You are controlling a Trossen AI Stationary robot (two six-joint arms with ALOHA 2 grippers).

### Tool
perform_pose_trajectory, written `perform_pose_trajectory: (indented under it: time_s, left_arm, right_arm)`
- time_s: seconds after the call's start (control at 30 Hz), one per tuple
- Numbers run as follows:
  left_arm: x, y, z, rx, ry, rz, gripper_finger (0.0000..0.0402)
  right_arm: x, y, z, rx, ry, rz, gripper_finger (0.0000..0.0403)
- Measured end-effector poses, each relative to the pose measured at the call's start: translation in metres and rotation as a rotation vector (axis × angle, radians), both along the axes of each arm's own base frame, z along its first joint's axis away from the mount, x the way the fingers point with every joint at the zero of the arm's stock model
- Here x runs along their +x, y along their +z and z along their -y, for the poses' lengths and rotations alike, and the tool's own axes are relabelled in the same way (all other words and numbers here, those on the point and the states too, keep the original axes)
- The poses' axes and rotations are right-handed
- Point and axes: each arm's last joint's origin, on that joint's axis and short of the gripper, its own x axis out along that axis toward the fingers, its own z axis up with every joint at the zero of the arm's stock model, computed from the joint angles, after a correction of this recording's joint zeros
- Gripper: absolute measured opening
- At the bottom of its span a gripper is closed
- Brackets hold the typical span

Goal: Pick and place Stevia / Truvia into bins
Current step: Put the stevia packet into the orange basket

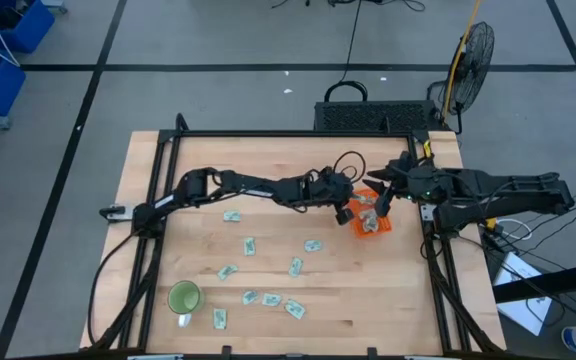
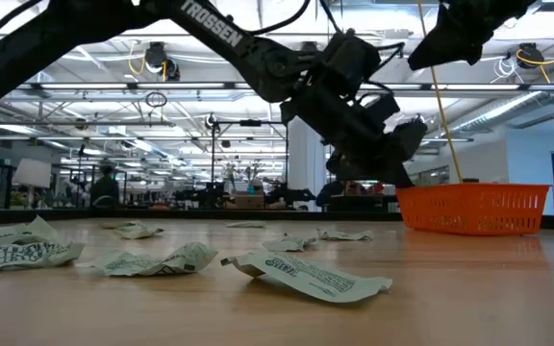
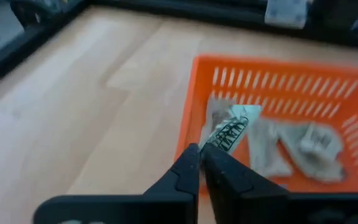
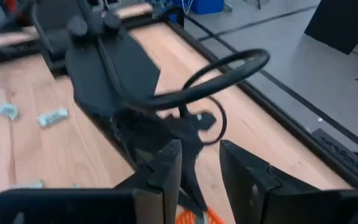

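- Left gripper (image 3: 201,163) hangs at the orange tray's (image 3: 272,81) nine-o'clock rim, pinching one sachet (image 3: 229,130) by its corner.
- Right gripper (image 4: 197,165), fingers parted and empty, waits over the tray.
- Light, limp, crumpling paper: pinch an edge.
- More sachets (image 1: 295,266) lie scattered on the bench (image 1: 268,160).

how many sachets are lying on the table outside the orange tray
9 sachets: one alone at the back, three mid-table, five nearer the green cup. Others may be hidden.
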Motion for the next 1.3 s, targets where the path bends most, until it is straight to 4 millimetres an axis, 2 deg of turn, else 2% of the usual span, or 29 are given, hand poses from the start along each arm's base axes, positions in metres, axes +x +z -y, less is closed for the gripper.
perform_pose_trajectory:
  time_s: [0.17, 0.33, 0.43, 0.53, 0.63, 0.83, 1.0, 1.13, 1.2, 1.3]
  left_arm:
    - [-0.001, -0.002, 0.002, 0.062, -0.024, -0.039, 0.0073]
    - [0.001, 0.005, 0.009, 0.111, -0.058, -0.028, 0.0095]
    - [-0.003, 0.026, 0.013, 0.155, -0.090, -0.027, 0.0098]
    - [-0.013, 0.063, 0.017, 0.188, -0.114, -0.015, 0.0099]
    - [-0.031, 0.092, 0.024, 0.212, -0.161, -0.098, 0.0099]
    - [-0.083, 0.127, 0.030, 0.263, -0.277, -0.430, 0.0099]
    - [-0.132, 0.153, 0.018, 0.252, -0.214, -0.680, 0.0099]
    - [-0.167, 0.175, 0.006, 0.107, -0.191, -0.715, 0.0099]
    - [-0.178, 0.174, 0.001, 0.039, -0.224, -0.689, 0.0099]
    - [-0.191, 0.156, -0.006, -0.002, -0.220, -0.637, 0.0099]
  right_arm:
    - [0.000, -0.007, 0.000, 0.006, -0.003, -0.020, 0.0102]
    - [0.000, -0.009, -0.001, 0.053, -0.007, -0.005, 0.0102]
    - [0.001, -0.009, -0.002, 0.087, 0.050, -0.008, 0.0102]
    - [0.002, -0.009, -0.004, 0.105, 0.094, -0.009, 0.0102]
    - [0.002, -0.009, -0.004, 0.104, 0.093, -0.005, 0.0102]
    - [0.002, -0.008, -0.004, 0.103, 0.092, -0.002, 0.0102]
    - [0.003, -0.007, -0.004, 0.100, 0.093, 0.010, 0.0102]
    - [0.003, -0.007, -0.004, 0.095, 0.096, 0.012, 0.0102]
    - [0.003, -0.007, -0.004, 0.093, 0.097, 0.010, 0.0102]
    - [0.003, -0.007, -0.004, 0.093, 0.097, 0.010, 0.0102]
